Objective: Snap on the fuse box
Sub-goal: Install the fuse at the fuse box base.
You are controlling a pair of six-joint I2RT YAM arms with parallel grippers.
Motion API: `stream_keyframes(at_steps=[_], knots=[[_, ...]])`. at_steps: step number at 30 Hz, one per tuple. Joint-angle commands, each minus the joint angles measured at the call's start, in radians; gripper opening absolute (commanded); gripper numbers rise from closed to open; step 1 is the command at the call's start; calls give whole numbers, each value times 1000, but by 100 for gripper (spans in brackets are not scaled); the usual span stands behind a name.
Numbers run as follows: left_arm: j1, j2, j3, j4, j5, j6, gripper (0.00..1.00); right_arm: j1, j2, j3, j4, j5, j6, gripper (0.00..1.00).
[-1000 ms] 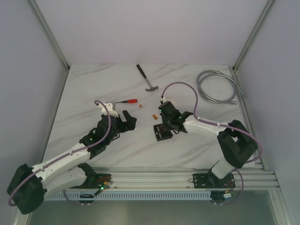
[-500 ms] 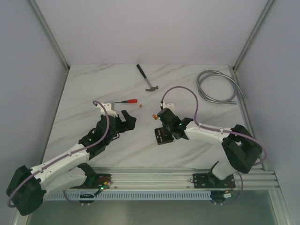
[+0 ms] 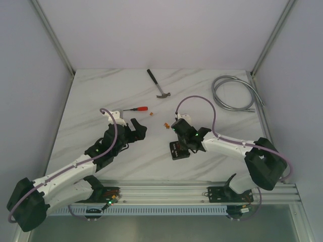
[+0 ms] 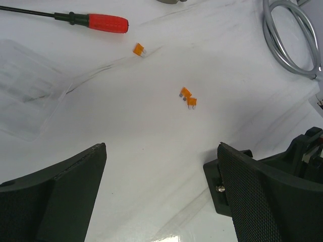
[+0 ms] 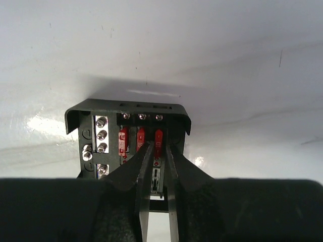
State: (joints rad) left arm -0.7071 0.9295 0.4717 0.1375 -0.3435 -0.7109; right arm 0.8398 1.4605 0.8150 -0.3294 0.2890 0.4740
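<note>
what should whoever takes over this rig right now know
Left pincer: open wide, empty, above the table.
Right pincer: nearly closed, tips in the fuse box slots; whether it grips anything is unclear.
Fuse box: on the table before the right arm, uncovered, three red fuses seated.
Done: those fuses are in.
Left: nothing is snapped on; a clear plastic piece, possibly the cover, lies by the red screwdriver; three orange fuses lie loose.
</note>
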Motion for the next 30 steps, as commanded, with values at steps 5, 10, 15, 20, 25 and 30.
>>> stream_keyframes(at_steps=[5,10,15,20,25,30], knots=[[5,1,-1,-7,11,3,100,4,9,89,-117,5,-10,30],[4,11,3,-6,20,5,100,-8,7,124,-160,-19,-10,30],[5,50,21,-6,48,6,100,-39,46,159,-194,-53,-17,23],[4,95,43,-6,91,-1,100,-47,73,193,-218,-78,-27,19],[5,134,59,-1,131,-11,100,-57,125,213,-242,-89,-30,17],[5,155,70,4,157,-17,100,-61,127,213,-248,-102,-32,14]])
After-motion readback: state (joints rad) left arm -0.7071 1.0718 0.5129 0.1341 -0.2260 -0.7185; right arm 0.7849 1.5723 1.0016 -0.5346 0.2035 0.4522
